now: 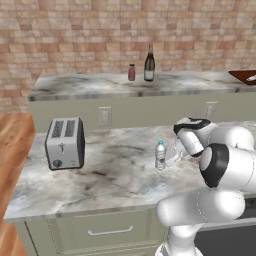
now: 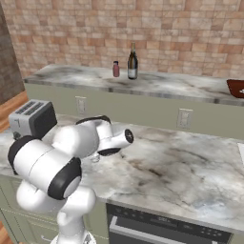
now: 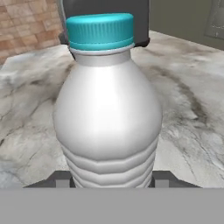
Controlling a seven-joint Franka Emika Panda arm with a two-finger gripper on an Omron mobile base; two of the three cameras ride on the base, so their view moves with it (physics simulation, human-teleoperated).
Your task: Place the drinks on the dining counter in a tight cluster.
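Brick wall runs behind the raised bench [image 1: 90, 86], and on its marble top you have the wine bottle [image 1: 149, 63] standing upright with the small maroon bottle [image 1: 132, 72] just beside it, to its left in both base views. A dark red tray [image 1: 243, 76] sits at the far right end of that same top.

Below it, on the lower bench [image 1: 110, 180], a toaster [image 1: 65, 144] stands near the left end. Your water bottle [image 1: 160, 154] stands upright on this lower bench, well apart from the two drinks above. Its cap looks teal in the hand view.

Your claw [image 1: 172, 156] is at the water bottle's right side in the left base view, reaching in level with the bottle's body. In the hand view the bottle stands right between the two fingertips [image 3: 162, 178], one at each side of its lower body, so the claw looks pinched on the water bottle.
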